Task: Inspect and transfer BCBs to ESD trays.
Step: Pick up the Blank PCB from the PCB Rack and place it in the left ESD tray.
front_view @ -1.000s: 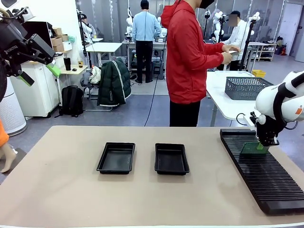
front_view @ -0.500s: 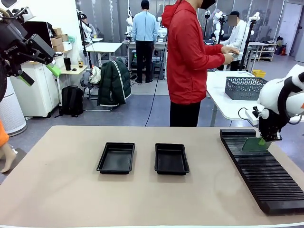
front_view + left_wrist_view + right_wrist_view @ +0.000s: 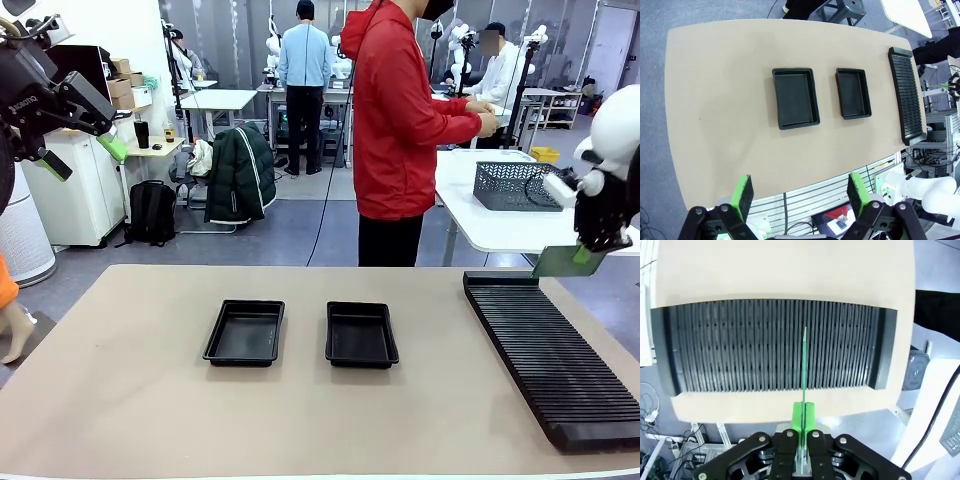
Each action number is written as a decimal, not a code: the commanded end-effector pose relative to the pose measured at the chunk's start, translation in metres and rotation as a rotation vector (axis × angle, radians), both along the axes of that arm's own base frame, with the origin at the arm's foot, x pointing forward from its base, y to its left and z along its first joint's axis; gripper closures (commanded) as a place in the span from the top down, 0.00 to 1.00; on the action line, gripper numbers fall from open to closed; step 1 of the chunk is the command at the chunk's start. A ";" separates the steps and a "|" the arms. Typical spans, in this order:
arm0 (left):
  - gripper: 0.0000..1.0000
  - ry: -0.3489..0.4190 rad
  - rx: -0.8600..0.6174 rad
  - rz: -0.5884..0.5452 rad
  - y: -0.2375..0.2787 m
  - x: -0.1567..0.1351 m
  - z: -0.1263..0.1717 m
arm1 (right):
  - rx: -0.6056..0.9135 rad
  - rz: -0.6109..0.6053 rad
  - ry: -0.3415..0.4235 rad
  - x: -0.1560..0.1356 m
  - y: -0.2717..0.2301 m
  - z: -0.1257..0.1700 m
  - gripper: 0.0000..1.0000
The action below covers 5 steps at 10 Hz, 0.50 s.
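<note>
Right claw (image 3: 584, 256): pressed together on one BCB (image 3: 562, 263), pinching it at its upper right edge between the green pads. The board hangs below the claw at the far right of the bench (image 3: 120, 400), above the far end of the rack (image 3: 560, 360) and clear of its slots. In my right wrist view the board shows edge-on, a thin green line parallel to the rack's ribs.

Left claw (image 3: 85, 157): spread wide, holding nothing. It is raised high at the far left, well apart from the bench. In my left wrist view both green pads frame the bench from above.

Trays: two black trays lie side by side near the middle of the bench, apart from each other. The left tray (image 3: 245, 332) and the right tray (image 3: 361, 334) each show a bare black floor. Both are well left of the rack.

Rack: long, black and ribbed, it runs from the far right of the bench toward the near right edge.

Person: a person in a red top (image 3: 400, 130) stands at the far side of the bench, turned to the right, hands together.
</note>
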<state>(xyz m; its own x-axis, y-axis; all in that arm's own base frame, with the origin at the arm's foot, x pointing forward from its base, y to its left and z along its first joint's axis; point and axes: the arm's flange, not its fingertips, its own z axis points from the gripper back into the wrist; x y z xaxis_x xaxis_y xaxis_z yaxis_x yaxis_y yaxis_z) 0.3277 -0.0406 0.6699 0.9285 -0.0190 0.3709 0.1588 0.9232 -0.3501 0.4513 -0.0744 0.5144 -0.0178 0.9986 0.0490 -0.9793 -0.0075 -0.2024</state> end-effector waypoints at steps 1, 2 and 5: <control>1.00 -0.002 0.000 0.001 0.000 0.000 -0.001 | -0.008 -0.033 0.035 -0.005 -0.001 0.028 0.00; 1.00 -0.002 0.000 0.001 0.000 0.000 -0.001 | 0.006 -0.039 0.038 -0.014 -0.004 0.049 0.00; 1.00 -0.002 0.000 0.001 0.000 0.000 -0.001 | 0.029 -0.071 0.033 -0.034 -0.010 0.098 0.00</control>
<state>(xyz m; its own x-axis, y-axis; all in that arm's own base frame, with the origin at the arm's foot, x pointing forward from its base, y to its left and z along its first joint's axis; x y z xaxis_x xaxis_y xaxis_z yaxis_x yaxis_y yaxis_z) 0.3277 -0.0406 0.6699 0.9285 -0.0190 0.3708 0.1587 0.9232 -0.3501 0.4180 -0.0870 0.6030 0.0262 0.9964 0.0812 -0.9827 0.0406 -0.1806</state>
